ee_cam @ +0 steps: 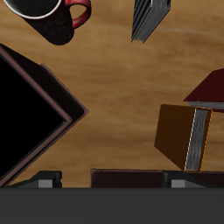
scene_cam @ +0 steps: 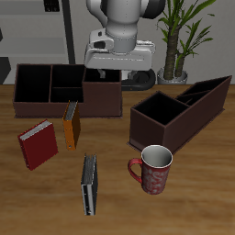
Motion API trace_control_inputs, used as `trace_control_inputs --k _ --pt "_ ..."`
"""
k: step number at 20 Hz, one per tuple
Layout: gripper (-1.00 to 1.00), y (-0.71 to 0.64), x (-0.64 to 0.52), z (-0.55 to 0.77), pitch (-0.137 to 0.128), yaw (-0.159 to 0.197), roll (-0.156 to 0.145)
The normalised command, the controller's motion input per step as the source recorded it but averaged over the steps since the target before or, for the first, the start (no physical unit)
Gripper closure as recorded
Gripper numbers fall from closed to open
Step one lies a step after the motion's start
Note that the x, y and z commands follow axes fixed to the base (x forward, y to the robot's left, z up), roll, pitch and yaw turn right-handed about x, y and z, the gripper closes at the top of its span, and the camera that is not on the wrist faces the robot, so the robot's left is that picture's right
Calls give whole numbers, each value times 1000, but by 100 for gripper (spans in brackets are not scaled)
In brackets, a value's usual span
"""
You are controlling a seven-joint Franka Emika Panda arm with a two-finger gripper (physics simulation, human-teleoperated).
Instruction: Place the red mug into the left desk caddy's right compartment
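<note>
- The pincer [scene_cam: 104,69] hangs high at the back of the tabletop [scene_cam: 197,197], over the level-topped brown box [scene_cam: 66,88]. It holds and touches nothing.
- In the wrist view only two finger tips [ee_cam: 45,181] show at the frame's edge, well apart, so the pincer is spread wide.
- The red mug [scene_cam: 152,170] stands upright near the tabletop's front edge, handle toward the grey book [scene_cam: 89,184].
- It sits just in front of the right desk caddy; the left desk caddy's right compartment is the cell at its tall-fronted right end.
</note>
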Motion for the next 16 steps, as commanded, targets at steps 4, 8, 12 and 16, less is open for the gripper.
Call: trace_control_inputs --k 4,8,12,16 --pt "-100 30 73 -7 5 3 8" --pt "-100 3 173 63 -6 -14 -15" --pt "-100 81 320 77 -12 -33 -39" --pt "-100 207 338 141 -40 -14 19"
